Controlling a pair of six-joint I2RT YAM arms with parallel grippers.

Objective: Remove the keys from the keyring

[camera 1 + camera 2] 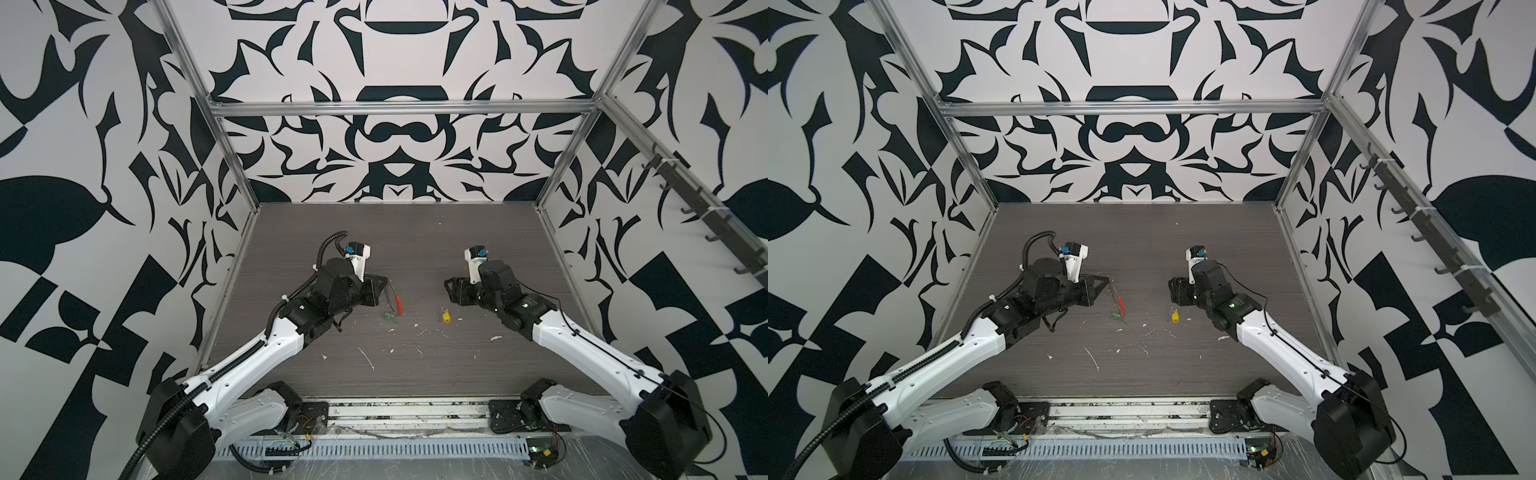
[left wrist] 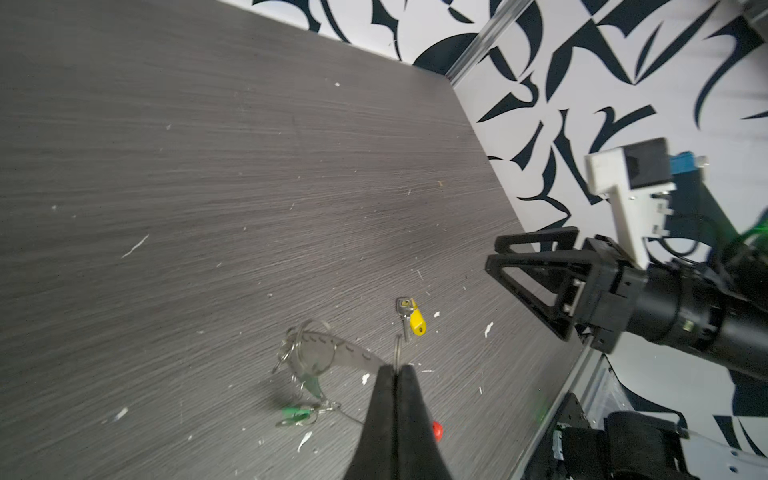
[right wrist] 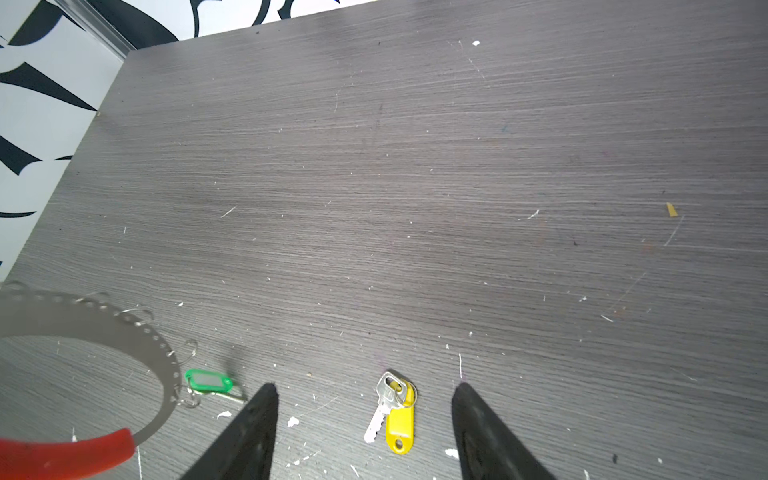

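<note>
Right claw (image 3: pixel 364 385), jaws apart and empty; seen from above, the yellow key (image 3: pixel 399 419) lies free on the worktop (image 3: pixel 415 166) at its 6 o'clock, long axis 12-to-6; farther off at 9 o'clock, the green key (image 3: pixel 208 380) hangs hooked to the keyring (image 3: pixel 124 332), pinched by the closed left claw (image 2: pixel 399 370). Two keys, one keyring, two claws

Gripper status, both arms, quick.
Left gripper: shut on the keyring.
Right gripper: open, holding nothing.

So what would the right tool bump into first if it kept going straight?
Probably bare table just beyond the yellow-tagged key; the open right tool frames that key without touching it. Depth is unclear.
</note>
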